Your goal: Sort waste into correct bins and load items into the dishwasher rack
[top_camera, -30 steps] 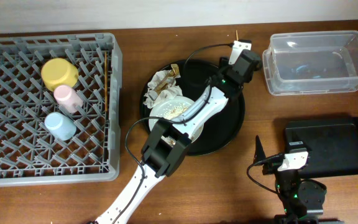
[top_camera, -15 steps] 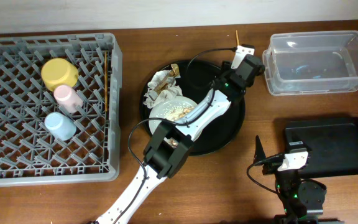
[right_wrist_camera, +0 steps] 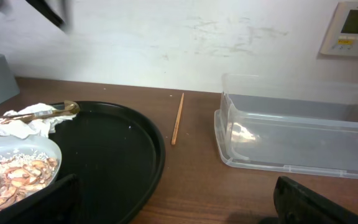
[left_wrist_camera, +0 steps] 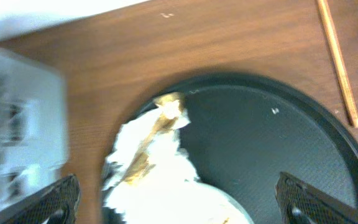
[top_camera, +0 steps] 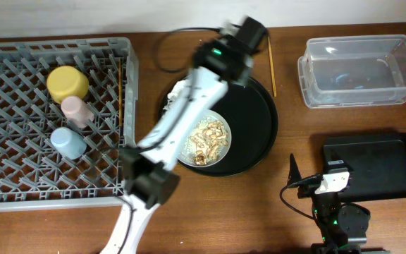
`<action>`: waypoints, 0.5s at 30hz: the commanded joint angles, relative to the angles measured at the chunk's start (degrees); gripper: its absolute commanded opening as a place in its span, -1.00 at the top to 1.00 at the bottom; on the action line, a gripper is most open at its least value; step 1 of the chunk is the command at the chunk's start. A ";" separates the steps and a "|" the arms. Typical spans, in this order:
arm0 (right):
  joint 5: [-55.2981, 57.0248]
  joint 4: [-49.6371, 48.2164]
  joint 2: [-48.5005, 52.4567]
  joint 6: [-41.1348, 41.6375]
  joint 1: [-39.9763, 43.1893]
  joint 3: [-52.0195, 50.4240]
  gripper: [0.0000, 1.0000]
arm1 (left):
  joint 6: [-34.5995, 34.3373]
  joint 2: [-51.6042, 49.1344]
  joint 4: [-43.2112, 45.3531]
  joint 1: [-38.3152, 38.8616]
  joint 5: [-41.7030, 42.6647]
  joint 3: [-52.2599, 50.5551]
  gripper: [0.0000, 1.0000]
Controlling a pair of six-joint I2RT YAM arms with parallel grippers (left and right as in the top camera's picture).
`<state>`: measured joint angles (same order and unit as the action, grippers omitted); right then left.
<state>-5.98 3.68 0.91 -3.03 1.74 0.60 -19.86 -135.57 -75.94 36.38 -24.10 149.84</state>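
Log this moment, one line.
left gripper: open, above tray | right gripper: open, empty | chopstick: on table by clear tub | plate: food bits, on tray | rack: pink cup, blue cup, yellow bowl

- No word, number or brand can be read in any view.
- The wall panel (right_wrist_camera: 351,28) in the right wrist view has a small dark screen, and whether it shows anything can't be made out.
- The clear tub (top_camera: 390,70) shows a faint bluish mark inside. It is too blurred to tell whether it is print.
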 commanded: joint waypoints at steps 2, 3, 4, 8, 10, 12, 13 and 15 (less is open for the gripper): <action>0.28 0.39 -0.39 0.04 0.17 -0.28 -0.97 | -5.18 5.33 -13.22 -9.14 0.52 0.87 -0.98; 0.28 0.39 -0.39 0.04 0.17 -0.28 -0.97 | -5.20 5.31 -15.91 -10.67 1.05 0.85 -0.99; 0.28 0.39 -0.39 0.04 0.17 -0.28 -0.97 | -5.20 5.29 -18.86 -12.44 2.21 0.83 -0.99; 0.28 0.39 -0.39 0.04 0.17 -0.28 -0.97 | -4.72 5.29 -20.79 -17.05 7.06 0.72 -0.99; 0.28 0.39 -0.39 0.04 0.17 -0.28 -0.97 | -3.72 5.29 -20.79 -19.15 7.15 0.70 -0.99; -0.68 -0.37 -0.39 0.66 0.17 -0.28 -0.96 | 0.04 5.29 -20.79 -20.79 6.80 0.68 -0.98; -2.93 -0.79 -0.39 1.99 0.15 -0.28 -0.97 | 0.61 5.29 -20.79 -21.51 6.78 0.68 -0.98; -16.06 -3.23 -0.39 11.93 0.15 -0.28 -0.97 | 0.59 5.29 -20.79 -22.51 6.82 0.68 -0.99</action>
<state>-8.21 2.90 0.91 -1.52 1.74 0.60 -21.61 -130.02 -96.62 15.77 -17.89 150.63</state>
